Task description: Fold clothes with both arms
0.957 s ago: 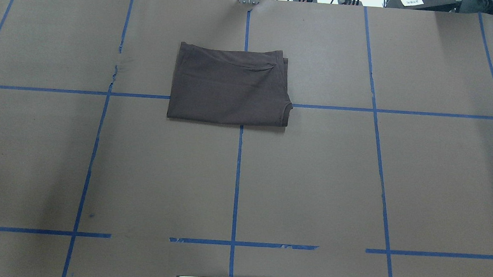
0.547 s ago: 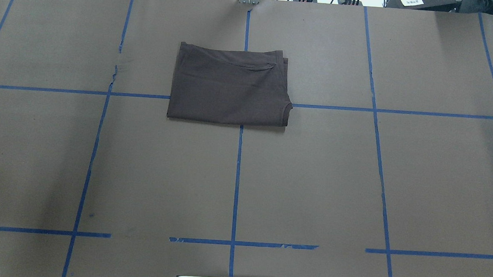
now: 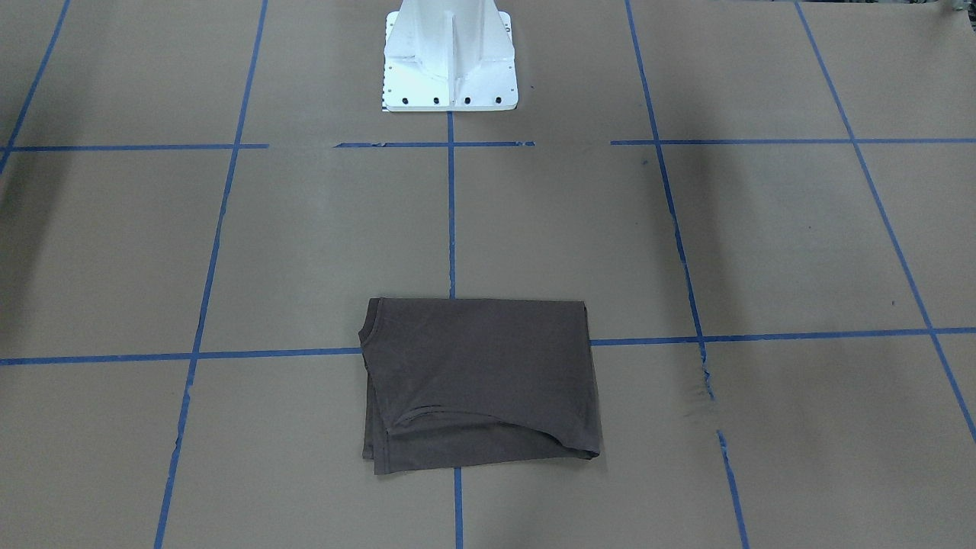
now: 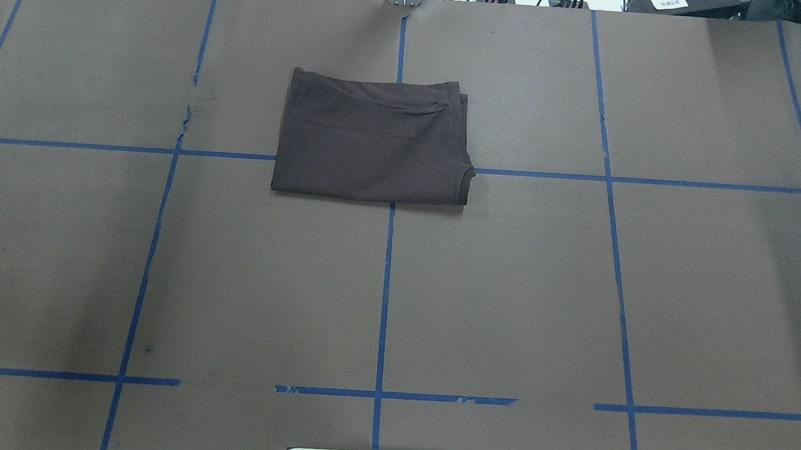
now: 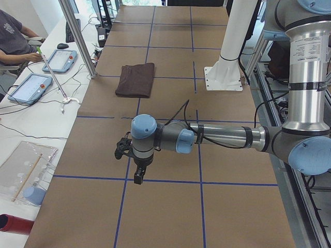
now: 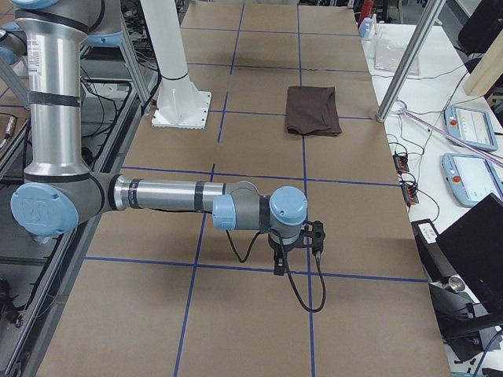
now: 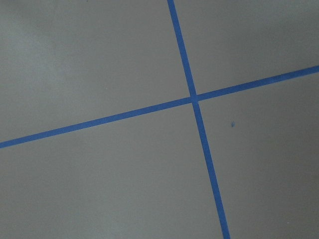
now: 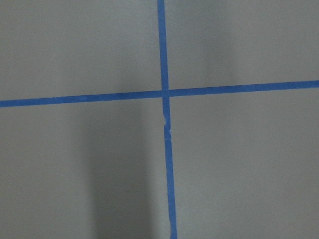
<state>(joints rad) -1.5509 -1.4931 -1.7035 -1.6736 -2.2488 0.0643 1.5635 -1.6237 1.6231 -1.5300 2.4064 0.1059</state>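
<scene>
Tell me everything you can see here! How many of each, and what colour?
T-shirt: one, dark brown, folded on table.
Table: one, brown paper cover.
Tape lines: many, blue, gridding the table.
Pedestal: one, white, table's robot edge.
Tablets: two, blue screens, beside the table.
Person: one, dark top, by the tablets.
Left arm: one, silver and blue, over the table.
Right arm: one, same, over the table.
Left gripper: one, black, jaws unclear.
Right gripper: one, black, jaws unclear.

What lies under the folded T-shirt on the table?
The T-shirt lies flat on the brown paper table cover. Two blue tape lines run under it from its edges. Their crossing is covered, and so are the shirt's inner layers.
</scene>
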